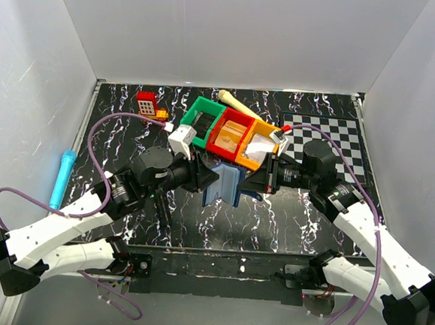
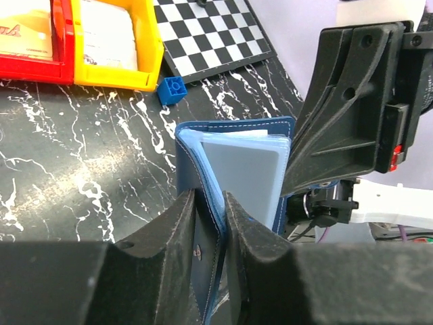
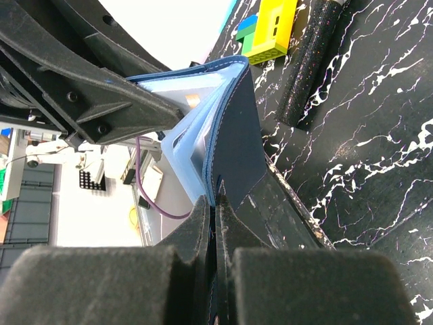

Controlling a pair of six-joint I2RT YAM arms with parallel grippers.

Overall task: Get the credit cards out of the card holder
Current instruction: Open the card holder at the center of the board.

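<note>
Mid-frame in the top view we hold the card holder [image 1: 222,184] open, left gripper [image 2: 210,203] and right gripper [image 3: 214,210] each pinching a cover we judge light and floppy, so the stiff, slick cards [image 2: 247,177] seem best taken by their exposed edge.

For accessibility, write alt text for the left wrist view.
The left gripper pinches one flap of the open card holder, a grey card showing inside; the right gripper meets the other flap. Behind lie a blue block, a yellow bin, a red bin and a chessboard.
</note>
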